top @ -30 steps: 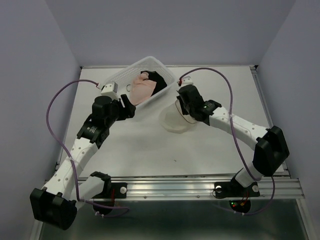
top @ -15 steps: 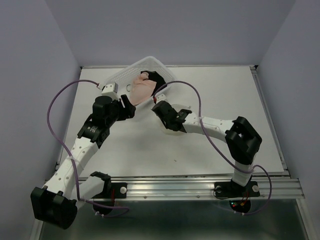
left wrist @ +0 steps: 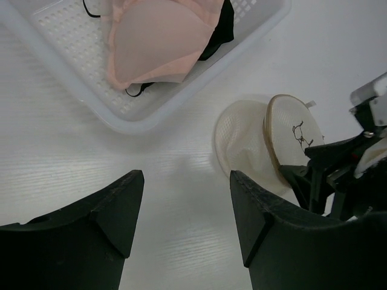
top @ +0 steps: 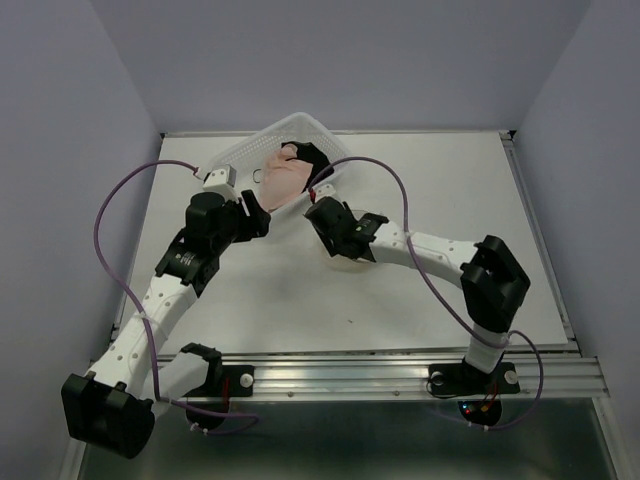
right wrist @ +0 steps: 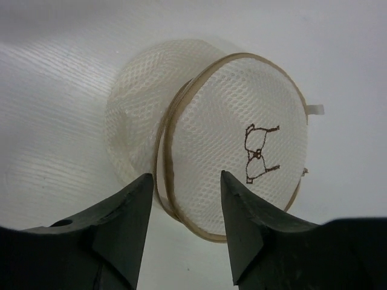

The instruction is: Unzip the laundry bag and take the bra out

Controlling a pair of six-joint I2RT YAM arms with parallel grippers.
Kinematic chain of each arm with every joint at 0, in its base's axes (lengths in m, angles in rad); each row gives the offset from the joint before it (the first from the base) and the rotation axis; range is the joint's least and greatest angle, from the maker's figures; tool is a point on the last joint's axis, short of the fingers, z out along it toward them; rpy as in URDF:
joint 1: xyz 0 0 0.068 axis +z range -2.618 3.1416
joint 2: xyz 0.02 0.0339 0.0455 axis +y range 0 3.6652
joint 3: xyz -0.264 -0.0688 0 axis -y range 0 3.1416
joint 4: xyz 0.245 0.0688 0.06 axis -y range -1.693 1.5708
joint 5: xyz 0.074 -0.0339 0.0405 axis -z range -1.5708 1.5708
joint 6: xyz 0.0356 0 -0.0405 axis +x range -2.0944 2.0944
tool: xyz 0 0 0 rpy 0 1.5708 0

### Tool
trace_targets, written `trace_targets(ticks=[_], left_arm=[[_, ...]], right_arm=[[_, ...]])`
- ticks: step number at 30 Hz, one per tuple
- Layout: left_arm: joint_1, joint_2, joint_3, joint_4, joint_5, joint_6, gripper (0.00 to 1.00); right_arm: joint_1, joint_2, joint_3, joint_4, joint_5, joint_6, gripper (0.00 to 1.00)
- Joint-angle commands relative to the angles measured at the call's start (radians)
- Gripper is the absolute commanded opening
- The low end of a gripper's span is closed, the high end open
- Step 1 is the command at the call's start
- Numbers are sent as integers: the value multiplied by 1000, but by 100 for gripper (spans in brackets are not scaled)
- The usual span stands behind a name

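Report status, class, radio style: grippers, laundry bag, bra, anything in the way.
Left gripper open, empty. Right gripper open over laundry bag, unzipped. Bra out, lying in white basket. Nothing in the way.

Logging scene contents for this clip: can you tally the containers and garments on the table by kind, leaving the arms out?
laundry bag: 1, round white mesh, on the table
basket: 1, white plastic
bra: 1, pink with black, lying in the basket
Total: 3
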Motion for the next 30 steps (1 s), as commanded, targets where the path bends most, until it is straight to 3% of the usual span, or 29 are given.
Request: trace_targets(ticks=[1,6,11,13,20,23,30], left_arm=[[-2,-30,-8,19,-16,21,70],[0,-39,-8,16,-32,22,70],[0,-83,15,-11,-146,29,77],[2,-105,30,-30,-212,32,79],[0,-295,24,-67,-398,50,88],[0,-376,6,-91,-473,64,93],[0,-579,-33,-151,-599,84,99]], right_arm=[[-1,-121,75,-15,8,5,55],[-1,-197,69,-22,22,2,64],[-1,-306,5,-6,129,13,90],[-55,-354,-56,5,151,28,98],[-247,-710,-292,91,207,111,100],[-247,-884,-346,97,299,116,100],[-247,-1247,-474,99,318,67,100]])
